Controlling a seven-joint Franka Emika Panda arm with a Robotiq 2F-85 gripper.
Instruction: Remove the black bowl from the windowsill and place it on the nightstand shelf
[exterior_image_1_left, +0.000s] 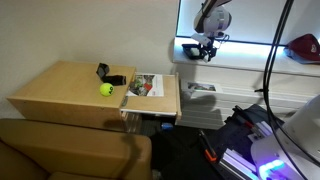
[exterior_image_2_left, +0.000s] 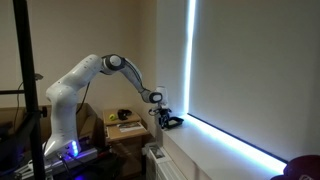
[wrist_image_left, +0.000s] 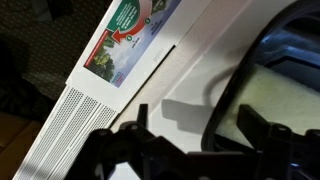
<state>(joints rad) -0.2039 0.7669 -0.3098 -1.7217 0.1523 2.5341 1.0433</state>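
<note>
The black bowl (wrist_image_left: 232, 85) sits on the white windowsill (wrist_image_left: 185, 70) under the glowing window. It also shows in both exterior views (exterior_image_1_left: 193, 50) (exterior_image_2_left: 173, 122). My gripper (wrist_image_left: 197, 115) is open and low over the bowl. One finger is outside the near rim and the other is inside the bowl, with gaps on both sides of the rim. It also shows in both exterior views (exterior_image_1_left: 207, 45) (exterior_image_2_left: 160, 108). The nightstand shelf (exterior_image_1_left: 173, 100) juts from the nightstand's side, below and beside the sill, with a magazine (exterior_image_1_left: 145, 86) on it.
The tan nightstand top (exterior_image_1_left: 60, 90) carries a yellow ball (exterior_image_1_left: 105, 89) and a small black gadget (exterior_image_1_left: 108, 75). A dark red object (exterior_image_1_left: 305, 47) lies farther along the sill. The magazine (wrist_image_left: 125, 35) and a white vent panel (wrist_image_left: 60, 130) show below the sill.
</note>
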